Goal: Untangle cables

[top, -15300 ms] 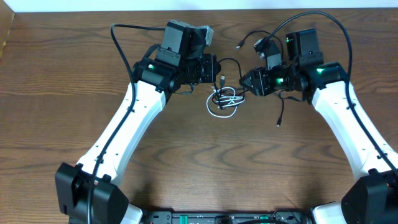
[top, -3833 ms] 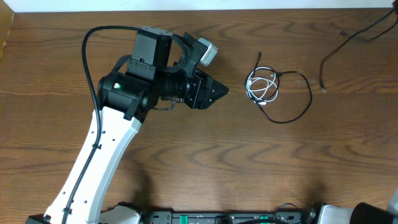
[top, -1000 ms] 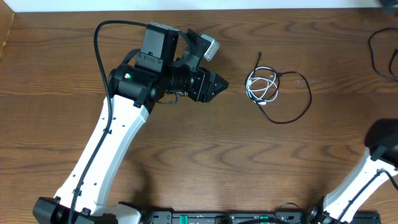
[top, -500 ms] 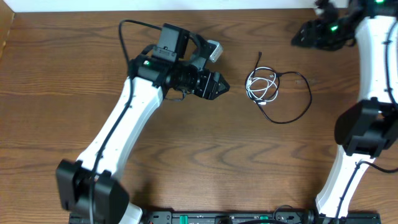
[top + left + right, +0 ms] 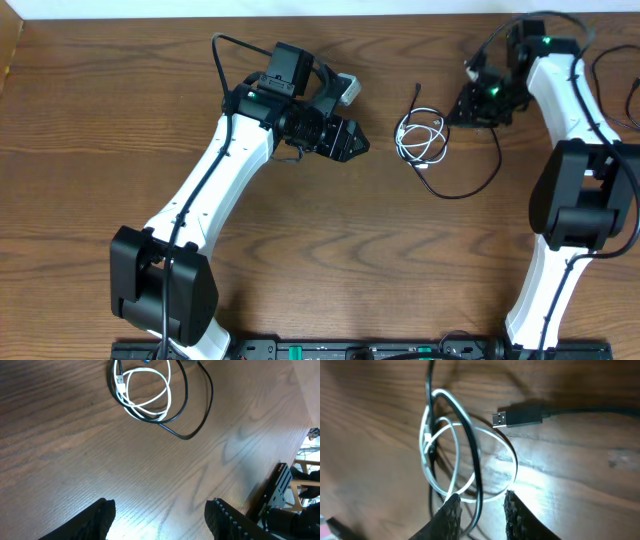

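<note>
The cables lie together right of centre on the wooden table: a thin white cable (image 5: pixel 415 145) in a small coil and a thin black cable (image 5: pixel 497 150) looping wide to its right. My right gripper (image 5: pixel 455 113) is down at the coil's right edge. In the right wrist view its jaws (image 5: pixel 482 510) stand narrow but apart, the black cable (image 5: pixel 475 460) running between them and the white cable (image 5: pixel 426 435) crossing just ahead. A black plug end (image 5: pixel 517 416) lies beyond. My left gripper (image 5: pixel 362 145) hovers left of the coil, open and empty (image 5: pixel 160 515), looking at the white cable (image 5: pixel 167 387) and the black cable (image 5: pixel 210 400).
Thicker black wires of the arms (image 5: pixel 225 60) loop at the right edge (image 5: pixel 610 80) and above the left arm. The table's far edge (image 5: pixel 400 14) runs along the top. The left wrist view shows the table's edge and a black rail (image 5: pixel 280 487) at the right.
My right arm has swung in from the top right corner and come down onto the cables, its jaws narrowing from wide. The left gripper has barely shifted and has opened.
</note>
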Controlling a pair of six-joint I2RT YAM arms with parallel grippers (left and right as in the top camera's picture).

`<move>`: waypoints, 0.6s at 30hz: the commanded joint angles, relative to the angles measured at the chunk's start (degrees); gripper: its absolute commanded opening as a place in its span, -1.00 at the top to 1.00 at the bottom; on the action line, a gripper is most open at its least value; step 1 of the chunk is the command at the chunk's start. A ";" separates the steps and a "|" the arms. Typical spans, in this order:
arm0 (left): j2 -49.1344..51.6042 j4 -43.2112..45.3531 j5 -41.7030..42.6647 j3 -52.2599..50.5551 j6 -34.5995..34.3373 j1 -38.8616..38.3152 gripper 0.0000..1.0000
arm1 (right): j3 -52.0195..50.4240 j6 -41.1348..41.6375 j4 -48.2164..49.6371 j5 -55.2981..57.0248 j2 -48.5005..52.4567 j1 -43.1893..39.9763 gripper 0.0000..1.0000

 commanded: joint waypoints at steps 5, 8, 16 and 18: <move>0.44 0.02 0.09 -0.31 -0.04 0.09 -0.26 | -6.29 0.11 5.31 -3.87 0.66 2.23 0.48; 0.44 0.02 0.09 -0.31 -0.04 0.09 -0.26 | -7.17 0.17 6.82 -3.87 0.66 2.62 0.64; 0.44 0.13 0.07 -0.31 -0.04 0.09 -0.26 | -4.81 2.45 9.97 -12.76 0.17 3.21 0.98; 0.44 0.50 0.09 -0.31 -0.04 0.11 -0.26 | -2.97 2.14 9.97 -15.82 -0.35 3.34 0.98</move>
